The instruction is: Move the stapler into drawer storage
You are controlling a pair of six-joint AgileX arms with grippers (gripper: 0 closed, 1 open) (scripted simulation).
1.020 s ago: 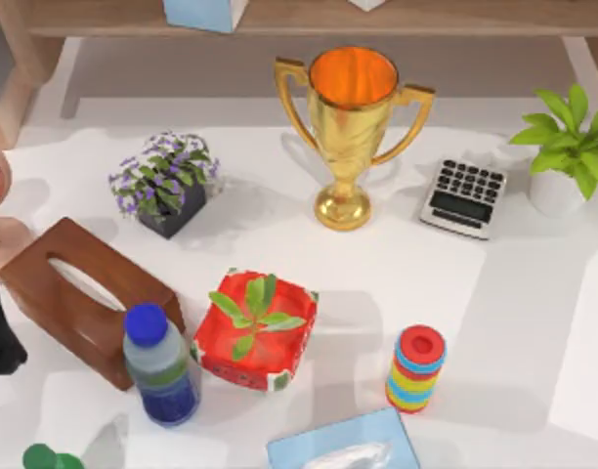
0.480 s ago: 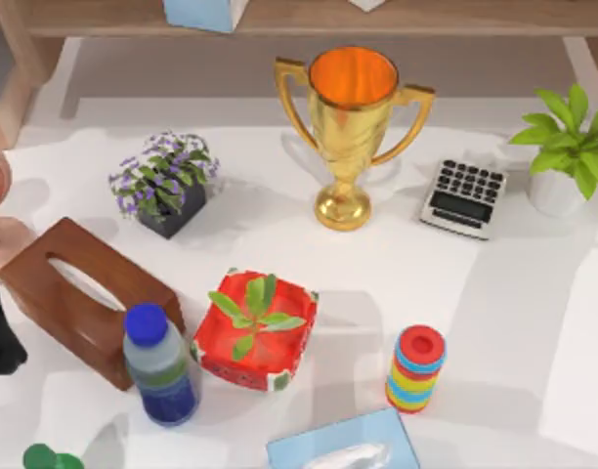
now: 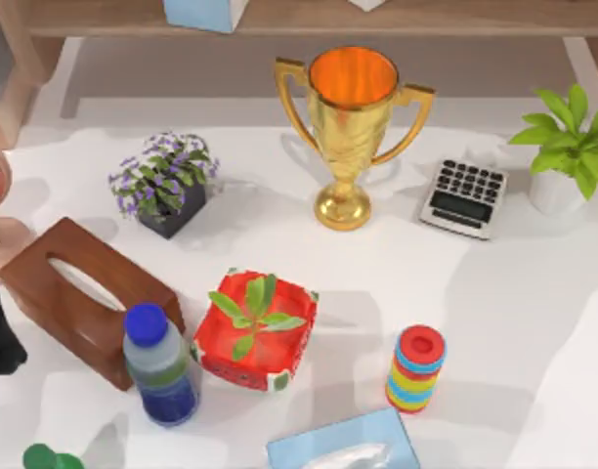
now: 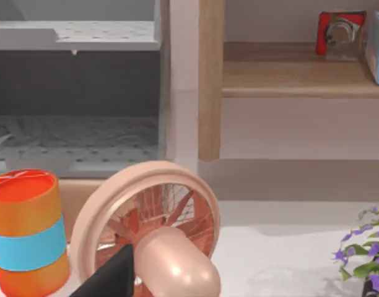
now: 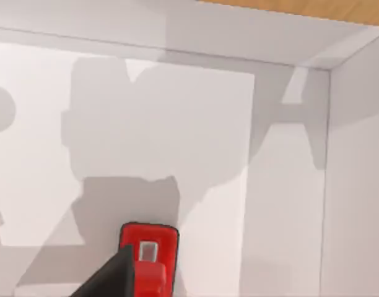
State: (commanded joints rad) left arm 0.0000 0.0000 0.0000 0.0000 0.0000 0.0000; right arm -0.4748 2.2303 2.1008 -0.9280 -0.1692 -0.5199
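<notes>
— Where is the right gripper [image 5: 112,277], and what is it doing?

— In the right wrist view a dark part of it sits just in front of the stapler [image 5: 149,255] and overlaps its near edge. I cannot tell whether it is gripping the stapler or loose.

— And where is the stapler itself?

— It is over the white floor [image 5: 196,142] of a white-walled compartment. Its small silver piece faces the camera, and a corner of the walls lies beyond it.

— What about the left gripper [image 4: 112,275]?

— It is parked by the desk's left edge, and I cannot tell its state either. Just past it stands a pink fan [image 4: 149,229], with an orange can [image 4: 28,235] banded in blue beside the fan.

— And out on the desk?

— A gold trophy [image 3: 350,132] stands near the back edge. A red square planter [image 3: 255,330] sits mid-desk, and a stack of coloured rings [image 3: 416,368] lies toward the front edge.
</notes>
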